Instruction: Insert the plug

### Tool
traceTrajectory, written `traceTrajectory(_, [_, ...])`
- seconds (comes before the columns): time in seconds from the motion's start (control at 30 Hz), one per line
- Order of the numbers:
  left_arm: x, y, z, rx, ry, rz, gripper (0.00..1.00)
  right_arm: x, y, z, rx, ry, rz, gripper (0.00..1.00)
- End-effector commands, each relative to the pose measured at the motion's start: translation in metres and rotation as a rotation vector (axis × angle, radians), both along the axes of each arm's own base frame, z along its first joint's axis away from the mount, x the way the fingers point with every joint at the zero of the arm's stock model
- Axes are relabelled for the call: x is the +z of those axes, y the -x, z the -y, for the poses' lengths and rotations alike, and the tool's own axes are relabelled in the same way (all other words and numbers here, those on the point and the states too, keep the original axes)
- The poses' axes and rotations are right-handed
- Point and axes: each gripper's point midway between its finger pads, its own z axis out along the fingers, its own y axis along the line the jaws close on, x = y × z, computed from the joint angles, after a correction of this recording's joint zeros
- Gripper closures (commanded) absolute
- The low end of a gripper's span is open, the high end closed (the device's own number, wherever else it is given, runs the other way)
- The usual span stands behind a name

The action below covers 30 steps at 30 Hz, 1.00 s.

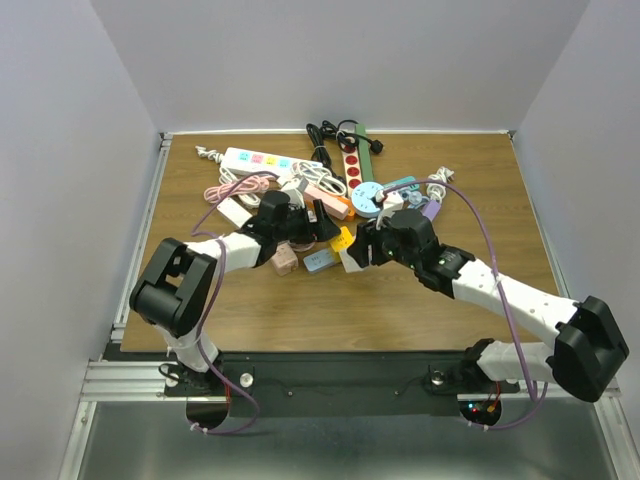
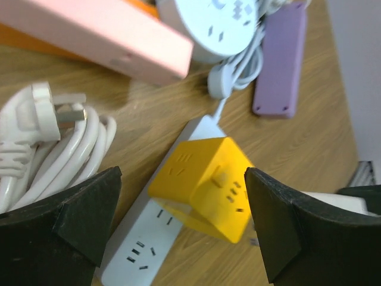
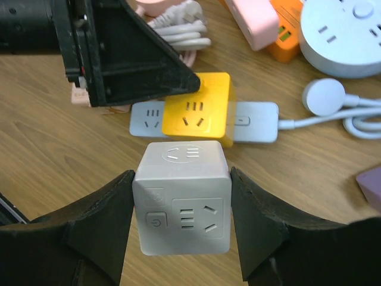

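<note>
A yellow cube adapter [image 2: 205, 185] sits tilted on a white power strip [image 2: 140, 247]. My left gripper [image 2: 184, 205] is open, with one finger on each side of the cube; a gap shows on the left. In the top view the left gripper [image 1: 322, 226] is just left of the yellow cube [image 1: 343, 240]. My right gripper [image 3: 181, 205] is shut on a white cube socket [image 3: 181, 199] and holds it just in front of the yellow cube [image 3: 196, 109] and strip [image 3: 256, 122]. The right gripper [image 1: 362, 250] shows in the top view too.
A pink strip [image 2: 101, 36], a round white socket [image 2: 214, 24], a purple strip [image 2: 280, 65] and a coiled white cable with plug [image 2: 53, 131] lie close by. More strips and cables [image 1: 300, 170] crowd the far half of the wooden table [image 1: 300, 320].
</note>
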Motion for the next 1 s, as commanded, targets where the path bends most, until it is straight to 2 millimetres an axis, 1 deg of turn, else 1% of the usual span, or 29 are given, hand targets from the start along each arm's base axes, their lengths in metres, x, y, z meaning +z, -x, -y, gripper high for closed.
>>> traceTrajectory(0.0, [0.003,-0.004,0.004,-0.017,-0.078,0.059,0.06,0.037,-0.012,0.011,-0.093,-0.062,0.046,1.0])
traceTrajectory(0.03, [0.007,-0.001,0.004,-0.02,-0.075,0.069,0.06,0.039,-0.011,0.015,-0.1,-0.062,0.046,1.0])
traceTrajectory(0.07, [0.004,0.004,0.005,-0.015,-0.091,0.074,0.06,0.039,-0.011,0.018,-0.11,-0.059,0.045,1.0])
traceTrajectory(0.13, [0.006,0.009,0.004,-0.012,-0.103,0.089,0.05,0.042,-0.011,0.025,-0.127,-0.058,0.05,1.0])
traceTrajectory(0.2, [-0.007,0.011,-0.003,0.009,-0.133,0.061,0.05,0.043,-0.012,0.029,-0.14,-0.06,0.053,1.0])
traceTrajectory(0.23, [-0.02,0.013,-0.007,0.015,-0.16,0.033,0.05,0.045,-0.011,0.031,-0.142,-0.065,0.056,1.0])
traceTrajectory(0.3, [-0.039,0.019,-0.012,0.022,-0.189,-0.007,0.05,0.047,-0.01,0.033,-0.142,-0.069,0.059,1.0])
traceTrajectory(0.37, [-0.054,0.025,-0.017,0.037,-0.215,-0.04,0.05,0.051,-0.009,0.035,-0.143,-0.074,0.065,1.0])
traceTrajectory(0.4, [-0.059,0.025,-0.02,0.052,-0.229,-0.044,0.05,0.052,-0.008,0.036,-0.146,-0.073,0.065,1.0])
traceTrajectory(0.47, [-0.06,0.027,-0.024,0.072,-0.236,-0.042,0.05,0.053,-0.008,0.039,-0.155,-0.071,0.067,1.0])
traceTrajectory(0.5, [-0.065,0.031,-0.029,0.083,-0.249,-0.049,0.04,0.055,-0.007,0.04,-0.157,-0.077,0.071,1.0])
traceTrajectory(0.53, [-0.06,0.03,-0.03,0.093,-0.239,-0.038,0.04,0.055,-0.007,0.041,-0.16,-0.075,0.07,1.0])
traceTrajectory(0.67, [-0.066,0.041,-0.036,0.104,-0.233,-0.059,0.03,0.059,-0.006,0.042,-0.166,-0.081,0.073,1.0])
traceTrajectory(0.83, [-0.07,0.047,-0.048,0.143,-0.247,-0.052,0.02,0.063,-0.005,0.043,-0.167,-0.087,0.075,1.0])
traceTrajectory(0.97, [-0.079,0.051,-0.048,0.126,-0.251,-0.07,0.02,0.066,-0.005,0.043,-0.164,-0.091,0.08,1.0])
